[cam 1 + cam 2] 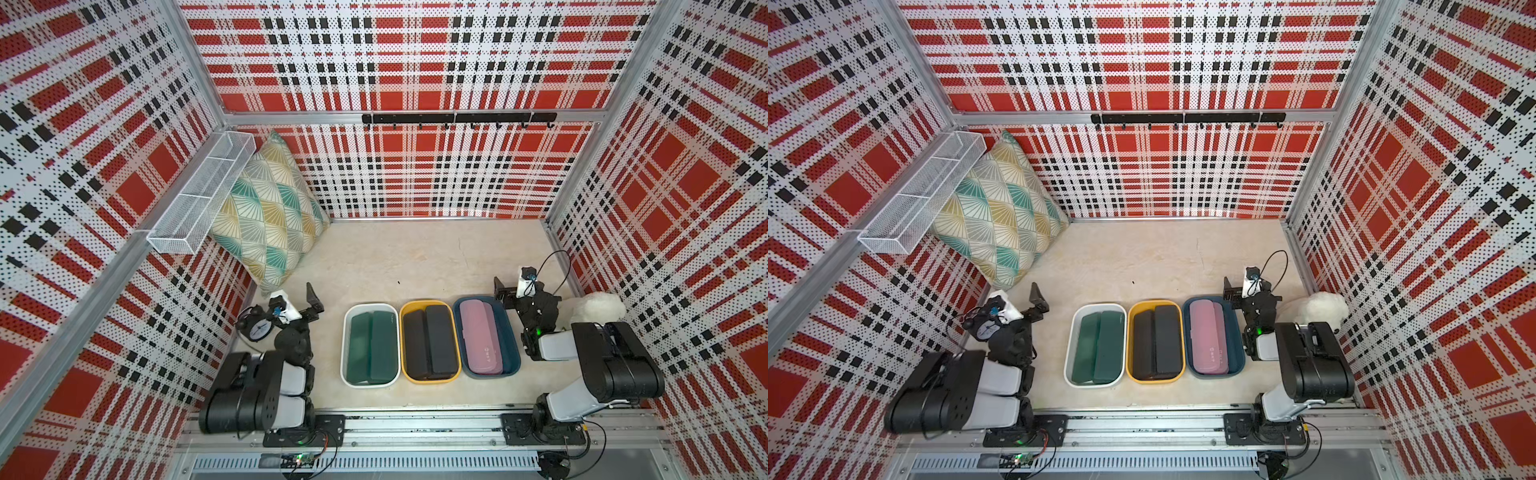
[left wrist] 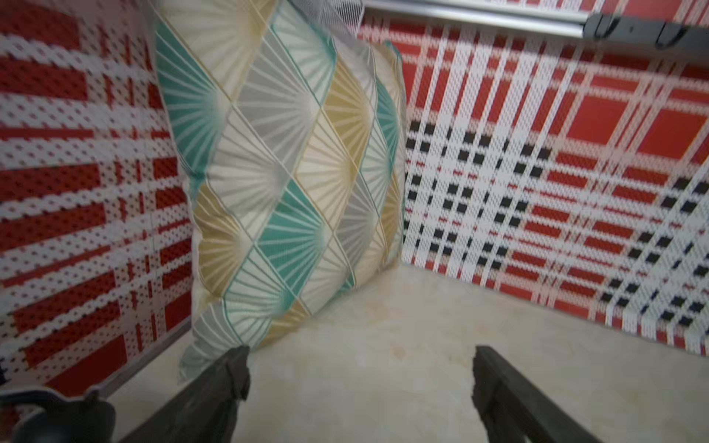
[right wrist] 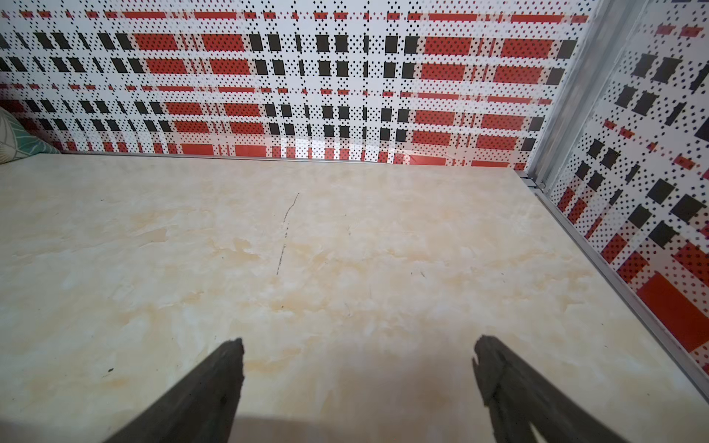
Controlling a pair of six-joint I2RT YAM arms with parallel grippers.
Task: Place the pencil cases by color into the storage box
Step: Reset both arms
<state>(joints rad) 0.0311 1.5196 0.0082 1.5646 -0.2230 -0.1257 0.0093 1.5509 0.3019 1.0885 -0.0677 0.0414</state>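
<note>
Plaid walls around a beige tabletop (image 1: 415, 257), colours kept apart.
Low in the frame's middle, in both top views, 3 tubs sit side by side (left to right): green pencil cases (image 1: 370, 347) in the white tub (image 1: 370, 308), black pencil cases (image 1: 430, 343) in the yellow tub (image 1: 424, 303), pink pencil cases (image 1: 482, 340) in the blue tub (image 1: 509, 336). The left gripper (image 2: 360, 351) and the right gripper (image 3: 358, 341) flank the row, jaws wide apart, holding nothing.

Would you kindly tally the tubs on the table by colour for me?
White tub: 1
Yellow tub: 1
Blue tub: 1
Total: 3
</note>
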